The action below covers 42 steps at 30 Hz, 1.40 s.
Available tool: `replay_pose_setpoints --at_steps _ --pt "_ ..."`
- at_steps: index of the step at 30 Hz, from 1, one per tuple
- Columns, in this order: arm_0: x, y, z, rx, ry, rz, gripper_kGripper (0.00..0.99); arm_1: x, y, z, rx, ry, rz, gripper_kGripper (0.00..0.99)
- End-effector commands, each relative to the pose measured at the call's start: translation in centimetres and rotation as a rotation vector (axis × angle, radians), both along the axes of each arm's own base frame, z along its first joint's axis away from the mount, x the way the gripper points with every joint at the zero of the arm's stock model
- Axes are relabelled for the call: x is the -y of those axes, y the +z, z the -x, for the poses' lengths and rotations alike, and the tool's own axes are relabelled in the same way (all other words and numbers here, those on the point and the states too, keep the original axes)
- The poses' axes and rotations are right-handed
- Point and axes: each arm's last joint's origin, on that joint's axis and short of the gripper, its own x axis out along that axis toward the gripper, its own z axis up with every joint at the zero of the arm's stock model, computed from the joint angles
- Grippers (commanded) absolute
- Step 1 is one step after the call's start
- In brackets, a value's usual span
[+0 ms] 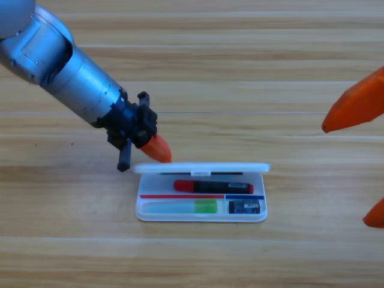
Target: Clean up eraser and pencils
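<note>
The white case (143, 211) lies open in the middle of the table, its lid (240, 167) raised along the back edge. Inside, the dark pencil with a red cap (213, 186) lies in the back slot. The translucent white pencil with a light-green end (180, 207) lies in the front slot. To its right, the eraser (245, 207) sits in the small compartment. My left gripper (163, 156) comes in from the upper left. Its orange jaws show as one shut wedge, tip just behind the lid's left part, holding nothing. My right gripper (369, 162) waits open at the right edge.
Bare wooden table surrounds the case on all sides. The left arm's grey body (66, 72) slants across the upper left of the table.
</note>
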Motion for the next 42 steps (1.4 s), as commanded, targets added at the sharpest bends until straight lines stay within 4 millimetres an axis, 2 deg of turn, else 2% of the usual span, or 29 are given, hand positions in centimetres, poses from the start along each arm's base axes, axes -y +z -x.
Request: replay_pose_setpoints --at_steps 1,19,42 --pt "1.0 -1.3 1.7 -0.029 -0.048 -0.045 0.0 0.0 -0.2 0.4 -0.013 0.015 -0.008 0.931" --pt "1.2 -3.2 2.7 -0.051 -0.065 -0.065 0.0 -0.2 -0.5 0.4 -0.026 0.019 -0.003 0.931" --pt "1.1 -4.5 3.3 -0.067 -0.065 -0.08 0.0 -0.2 -0.5 0.4 -0.031 0.023 -0.005 0.931"
